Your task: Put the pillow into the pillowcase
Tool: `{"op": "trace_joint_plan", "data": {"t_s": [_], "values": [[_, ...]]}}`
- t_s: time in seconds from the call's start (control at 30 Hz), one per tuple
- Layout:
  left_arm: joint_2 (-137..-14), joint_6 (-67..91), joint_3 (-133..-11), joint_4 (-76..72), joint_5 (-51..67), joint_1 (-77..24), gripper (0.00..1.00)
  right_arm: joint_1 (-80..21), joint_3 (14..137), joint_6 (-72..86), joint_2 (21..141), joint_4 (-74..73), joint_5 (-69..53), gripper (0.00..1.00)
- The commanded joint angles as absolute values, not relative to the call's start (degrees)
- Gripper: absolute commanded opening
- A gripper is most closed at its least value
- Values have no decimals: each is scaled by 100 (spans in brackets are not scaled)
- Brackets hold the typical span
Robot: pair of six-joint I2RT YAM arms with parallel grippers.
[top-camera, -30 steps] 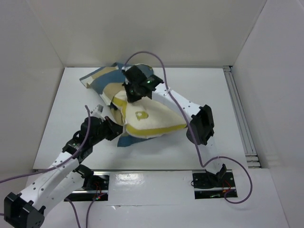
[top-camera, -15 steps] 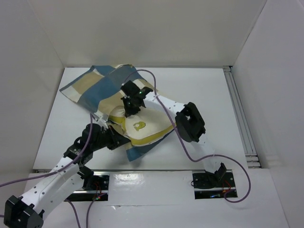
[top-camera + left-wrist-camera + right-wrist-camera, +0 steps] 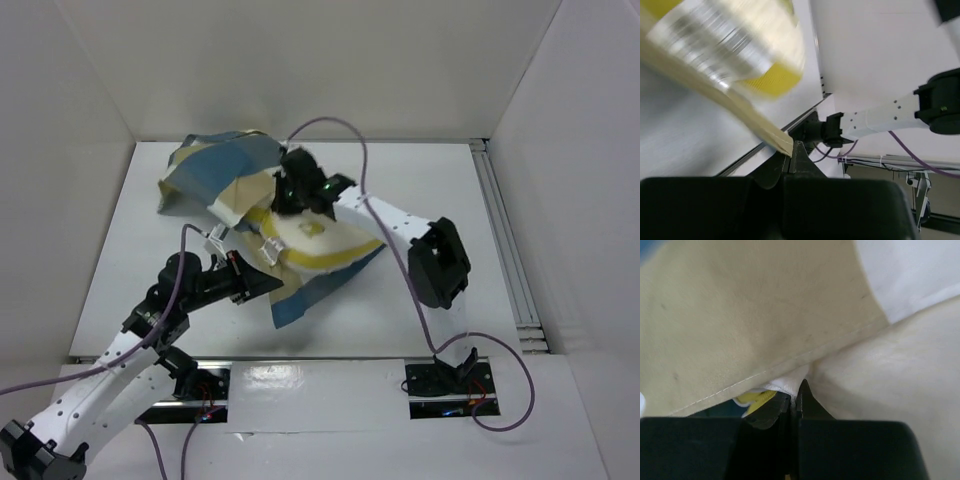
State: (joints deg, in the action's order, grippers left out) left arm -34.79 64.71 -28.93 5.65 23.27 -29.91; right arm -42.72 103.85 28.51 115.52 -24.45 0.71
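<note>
The cream-yellow pillow point(image 3: 322, 245) lies mid-table, its yellow emblem facing up. The checked pillowcase point(image 3: 215, 170) is bunched over its far-left end, and a blue part point(image 3: 300, 292) shows beneath its near edge. My right gripper point(image 3: 290, 205) sits at the pillow's far-left end, where the case begins. In the right wrist view it point(image 3: 796, 392) is shut on pale pillow fabric point(image 3: 890, 370) beside yellow piping, with the pillowcase's tan hem point(image 3: 740, 315) just above. My left gripper point(image 3: 268, 282) point(image 3: 791, 150) is shut on a tan edge of the pillowcase point(image 3: 767, 134).
White walls enclose the table on three sides. A metal rail point(image 3: 505, 240) runs along the table's right edge. The right arm's elbow point(image 3: 440, 265) hangs over the table right of the pillow. Both arm bases point(image 3: 445, 385) sit at the near edge.
The right gripper has swung back and forth with the fabric and is now a little lower. The pillowcase has gone from spread out to bunched at the back left. The left gripper shifted slightly right.
</note>
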Motion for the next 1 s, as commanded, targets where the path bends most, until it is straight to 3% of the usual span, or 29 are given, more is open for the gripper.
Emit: {"op": "trace_joint_plan", "data": {"t_s": [0.0,0.13,0.17,0.2,0.23,0.27,0.3,0.33,0.43,0.6,0.77,0.97], "values": [[-3095,6513,-2988,1026,2681,-3059,0,-4702,9285,3242,12085,-1548,-87,0],[-2892,6207,-3207,1851,2190,-3059,0,-4772,8982,3148,11551,-1868,-142,0],[-2892,6048,-3321,2072,2041,-3059,0,-4772,8982,3077,11384,-2063,-1,6],[-2979,5847,-3688,2327,1717,-3059,14,-4772,8930,3007,11173,-2205,87,19],[-3110,5462,-3926,2912,1522,-3059,30,-4772,8686,2893,10649,-2310,157,55],[-3512,5223,-4181,3170,1329,-3059,40,-4772,8510,2892,10348,-2381,210,69],[-3759,5012,-4671,3373,979,-3059,49,-4772,8334,2839,10049,-2478,211,77],[-4014,4627,-4902,3575,793,-3059,65,-4703,8001,2839,9480,-2531,281,82],[-4955,4037,-5613,3929,142,-3059,76,-4641,7412,2987,8600,-2942,508,87],[-6544,3340,-6572,3981,-1217,-3111,79,-4159,6260,3567,7508,-3164,730,89],[-8687,3121,-7777,4148,-2714,-3366,84,-2965,4845,4192,6488,-2446,-455,93],[-10071,2620,-8638,4333,-3928,-3639,87,-2321,4176,4307,6267,-2136,-1203,94]]}}
